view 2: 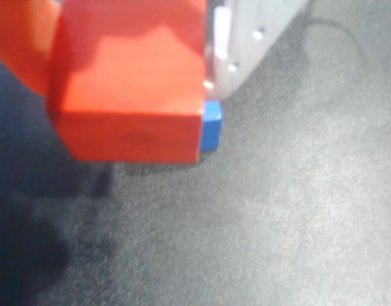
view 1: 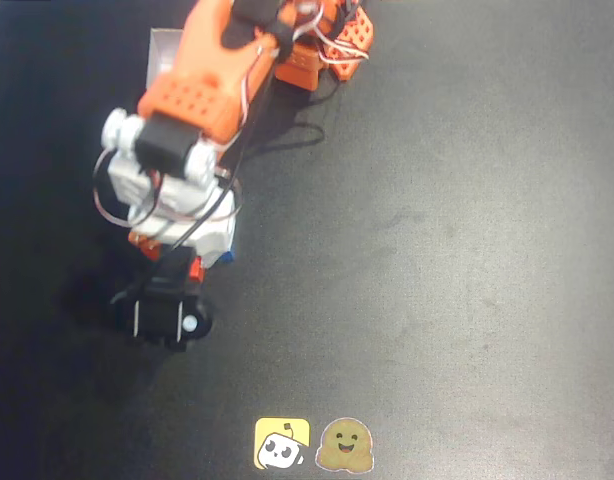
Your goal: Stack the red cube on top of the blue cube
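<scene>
We see the gripper (view 1: 199,262) pinching the red cube (view 2: 135,83); the blue cube (view 2: 211,125) peeks past its edge, open table (view 1: 457,250) rightward.

Red cube (view 2: 132,89): solid, matt faces, smooth, with a faint dark scuff on the lower face in the wrist view.

Blue cube (view 2: 211,124): matt, smooth, plain; a small corner shows at 3 o'clock of the red cube.

Table (view 1: 457,250): black, matt, fine-grained like a mat or felt-like sheet, with pale dusty smears.

Arm (view 1: 202,90): orange plastic shells, perforated, slightly glossy; white plastic housings at 6 o'clock of them, smooth and shiny.

Stickers (view 1: 312,445): two flat printed decals at 6 o'clock on the table, faintly glossy.
</scene>
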Controlling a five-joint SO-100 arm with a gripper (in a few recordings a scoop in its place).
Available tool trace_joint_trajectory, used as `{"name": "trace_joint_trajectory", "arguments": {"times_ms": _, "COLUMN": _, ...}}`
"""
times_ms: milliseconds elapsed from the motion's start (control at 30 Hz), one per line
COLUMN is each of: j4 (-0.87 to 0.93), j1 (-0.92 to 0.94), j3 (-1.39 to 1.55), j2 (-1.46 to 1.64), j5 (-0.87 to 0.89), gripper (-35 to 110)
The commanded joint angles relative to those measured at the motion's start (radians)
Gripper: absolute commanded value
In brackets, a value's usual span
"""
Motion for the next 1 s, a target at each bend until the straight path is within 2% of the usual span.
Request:
{"name": "trace_joint_trajectory", "arguments": {"times_ms": 0, "j4": -0.114, "j1": -0.009, "j3": 0.167, "j2": 0.147, "j5": -0.003, "gripper": 0}}
{"name": "trace_joint_trajectory", "arguments": {"times_ms": 300, "j4": -0.362, "j1": -0.046, "j3": 0.502, "j2": 0.302, "j5": -0.006, "gripper": 0}}
{"name": "trace_joint_trajectory", "arguments": {"times_ms": 967, "j4": -0.615, "j1": -0.044, "j3": 0.827, "j2": 0.425, "j5": -0.009, "gripper": 0}}
